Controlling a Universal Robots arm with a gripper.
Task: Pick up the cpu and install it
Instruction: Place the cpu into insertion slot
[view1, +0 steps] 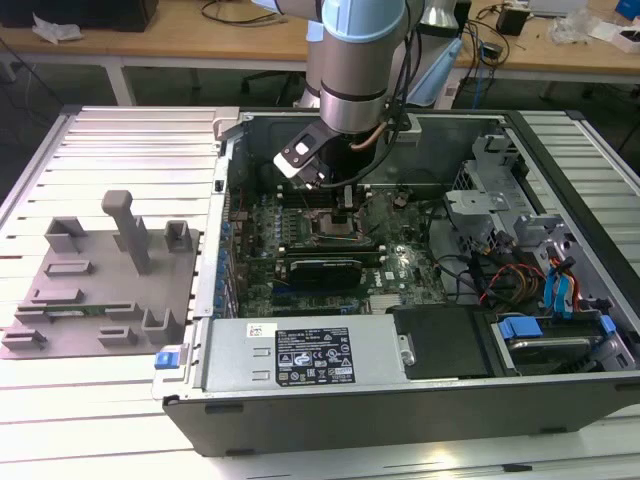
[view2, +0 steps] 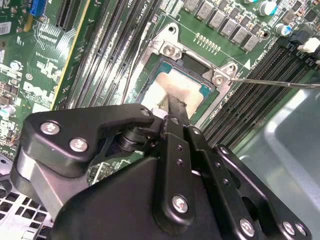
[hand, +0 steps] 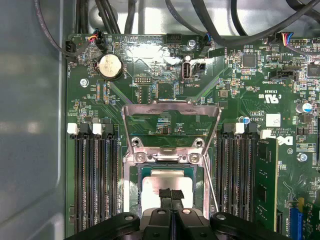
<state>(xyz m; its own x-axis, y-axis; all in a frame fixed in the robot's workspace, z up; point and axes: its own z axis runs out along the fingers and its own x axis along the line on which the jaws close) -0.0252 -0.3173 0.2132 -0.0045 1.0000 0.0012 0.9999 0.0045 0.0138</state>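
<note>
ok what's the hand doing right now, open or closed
hand: closed, fingertips together over the top of the cpu, which sits in the open socket; nothing gripped between them.

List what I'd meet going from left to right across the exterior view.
Grey moulded fixture plate with upright posts → small blue plastic clip → black robot gripper over the green motherboard → silver metal drive cage → upright blue plastic tabs.
</note>
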